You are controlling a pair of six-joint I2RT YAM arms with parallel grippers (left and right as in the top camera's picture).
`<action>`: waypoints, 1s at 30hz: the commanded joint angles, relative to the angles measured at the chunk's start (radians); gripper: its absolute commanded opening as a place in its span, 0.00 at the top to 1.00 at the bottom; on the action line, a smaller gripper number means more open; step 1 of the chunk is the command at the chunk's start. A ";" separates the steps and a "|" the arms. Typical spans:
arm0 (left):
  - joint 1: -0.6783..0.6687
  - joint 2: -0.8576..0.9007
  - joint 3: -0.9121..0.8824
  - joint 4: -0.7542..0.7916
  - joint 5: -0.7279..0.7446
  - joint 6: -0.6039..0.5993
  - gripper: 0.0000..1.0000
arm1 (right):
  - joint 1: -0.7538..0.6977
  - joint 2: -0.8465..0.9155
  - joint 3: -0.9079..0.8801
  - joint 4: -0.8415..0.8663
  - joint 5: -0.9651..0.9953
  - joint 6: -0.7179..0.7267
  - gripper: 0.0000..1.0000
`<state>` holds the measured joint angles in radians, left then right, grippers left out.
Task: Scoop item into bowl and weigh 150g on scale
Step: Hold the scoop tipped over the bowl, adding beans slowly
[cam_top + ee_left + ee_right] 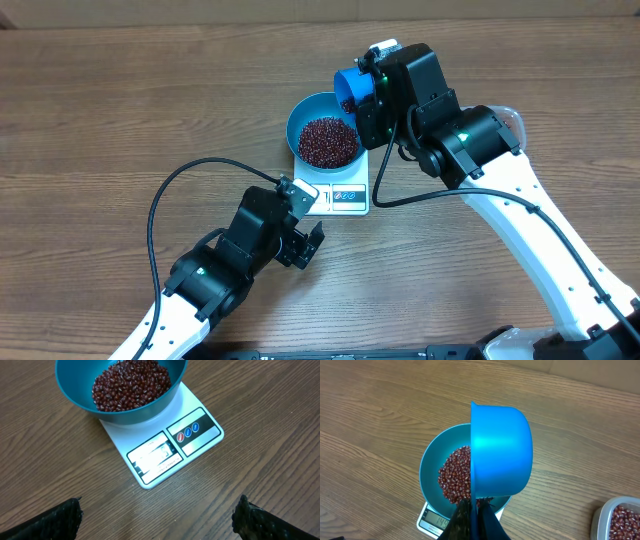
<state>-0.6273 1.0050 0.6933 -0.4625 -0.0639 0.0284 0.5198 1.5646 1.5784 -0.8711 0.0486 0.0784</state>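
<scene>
Clamped tight, the right gripper (475,512) grasps the handle of a blue scoop (500,450), tipped on its side above the teal bowl (431,457). Dark beans (452,477) lie heaped in that bowl, which sits on the scale (172,452). Nearby, the left gripper (157,522) hangs spread wide, holding nothing.

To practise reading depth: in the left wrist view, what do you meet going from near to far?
Left gripper → scale → bowl.

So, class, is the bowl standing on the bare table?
No, the bowl rests on the scale, with beans inside.
</scene>
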 commanded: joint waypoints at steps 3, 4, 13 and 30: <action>0.005 -0.012 -0.006 0.002 0.005 -0.006 0.01 | 0.007 0.002 0.031 0.007 0.025 -0.001 0.96; 0.005 -0.012 -0.006 0.002 0.005 -0.006 0.00 | 0.007 0.002 0.031 0.006 0.034 0.000 0.96; 0.005 -0.012 -0.006 0.002 0.005 -0.006 0.00 | 0.007 0.002 0.031 0.000 0.041 -0.007 0.96; 0.005 -0.012 -0.006 0.002 0.005 -0.006 0.00 | 0.002 0.002 0.031 -0.005 0.049 -0.030 0.96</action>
<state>-0.6273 1.0050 0.6933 -0.4629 -0.0639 0.0284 0.5194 1.5646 1.5784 -0.8791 0.0845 0.0559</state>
